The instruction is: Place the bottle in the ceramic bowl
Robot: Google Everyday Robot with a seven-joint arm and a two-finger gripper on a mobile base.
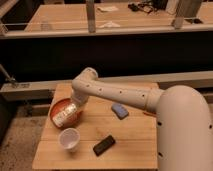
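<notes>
Our bottle (64, 118) lies slantwise inside the orange bowl (53, 112) on the table (130, 145), its long axis running from lower left to upper right. The pincer (75, 106) sits at its upper end; we cannot tell its grip.

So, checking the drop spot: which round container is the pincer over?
The orange-red bowl, not the white cup in front; the pincer is over it, at the bottle.

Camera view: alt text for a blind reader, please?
A white robot arm reaches down, its jaws and a small whitish bottle over an orange-red bowl. A white cup, dark block and blue object share the wooden table.
</notes>
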